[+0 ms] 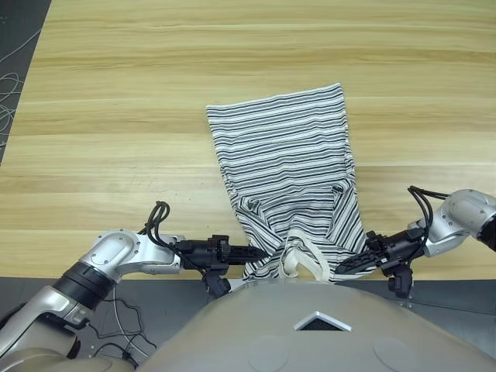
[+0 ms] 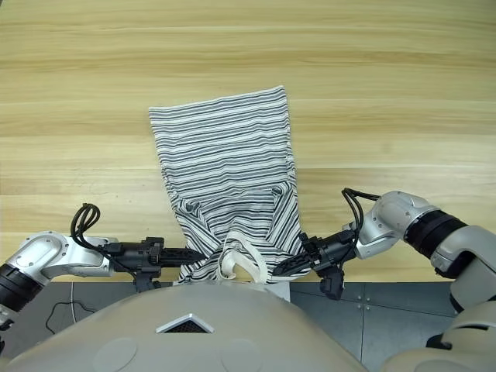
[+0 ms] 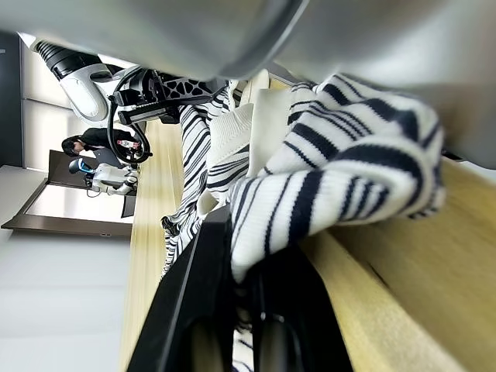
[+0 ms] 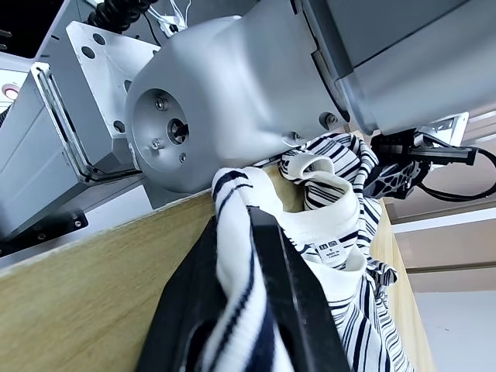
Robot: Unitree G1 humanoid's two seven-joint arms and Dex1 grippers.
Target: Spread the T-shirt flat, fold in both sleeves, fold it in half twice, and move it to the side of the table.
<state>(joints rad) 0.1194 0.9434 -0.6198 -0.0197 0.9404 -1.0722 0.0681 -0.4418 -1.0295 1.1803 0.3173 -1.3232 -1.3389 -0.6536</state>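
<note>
A black-and-white striped T-shirt (image 1: pixel 291 170) lies lengthwise on the wooden table (image 1: pixel 116 116), sleeves folded in, its cream collar (image 1: pixel 302 260) at the near edge. My left gripper (image 1: pixel 260 252) is shut on the shirt's near left corner, with striped cloth (image 3: pixel 325 186) bunched between its fingers. My right gripper (image 1: pixel 345 266) is shut on the near right corner, striped fabric (image 4: pixel 232 263) pinched in its jaws. Both corners sit at the table's near edge.
The table stretches wide to the left, right and far side of the shirt. Cables (image 1: pixel 8 85) lie on the dark floor past the table's left edge.
</note>
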